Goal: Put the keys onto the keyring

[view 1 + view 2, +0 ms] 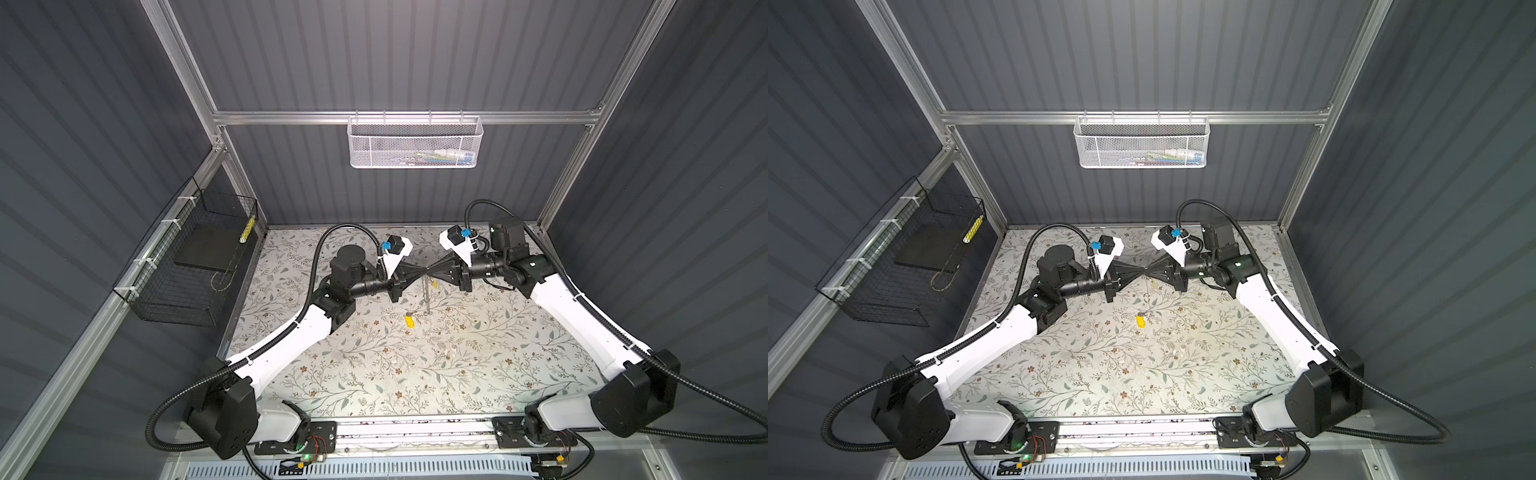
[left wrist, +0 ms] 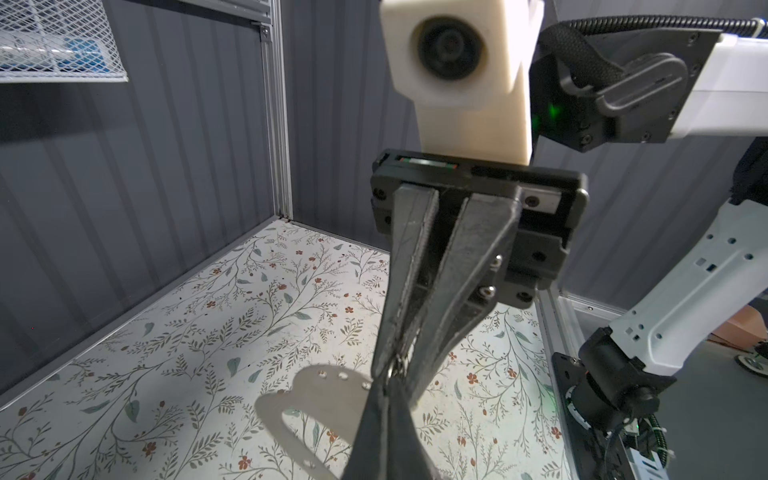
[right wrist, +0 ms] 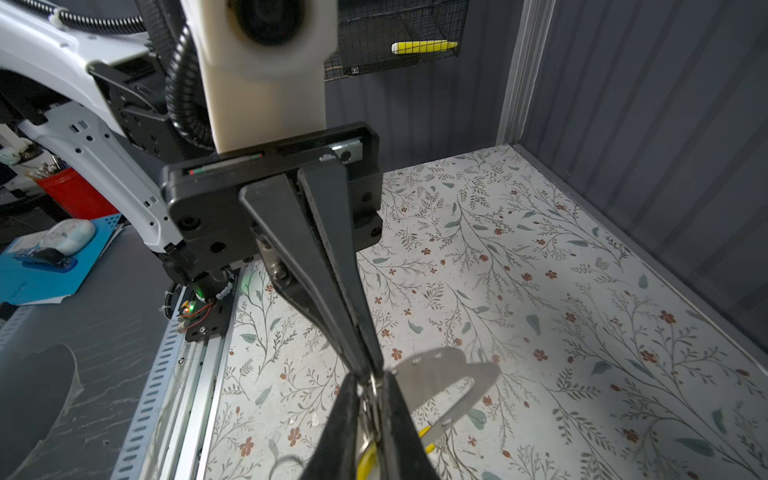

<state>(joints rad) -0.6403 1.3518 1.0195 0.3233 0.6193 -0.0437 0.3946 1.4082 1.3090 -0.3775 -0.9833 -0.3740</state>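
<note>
figure: bimanual cell, seen from above and from both wrists. the left gripper (image 1: 419, 273) and the right gripper (image 1: 430, 271) meet tip to tip above the middle of the floral table (image 1: 457, 374).

the keyring (image 2: 316, 386) — a flat grey oval plate with small holes in its tab — hangs in the air just below that meeting point. its tab end lies at the tips of the left gripper, whose fingers (image 3: 291, 232) are pressed together on it.

a small split ring (image 2: 397, 370) sits between the tips of the right gripper, whose fingers (image 2: 405, 257) stand a narrow slit apart. whether they pinch it cannot be told.

the hanging key (image 3: 427, 432), yellow, dangles below the right tips, just beside the keyring's loop. the lying key (image 1: 410, 322), also yellow, rests on the table near the keyring, toward the arm bases, apart from both grippers.

print on the items in the white mesh basket (image 1: 374, 145) on the back rail is too small to read — likewise the dark marks on the yellow stick (image 3: 422, 45) in the black wire basket (image 1: 187, 291).
</note>
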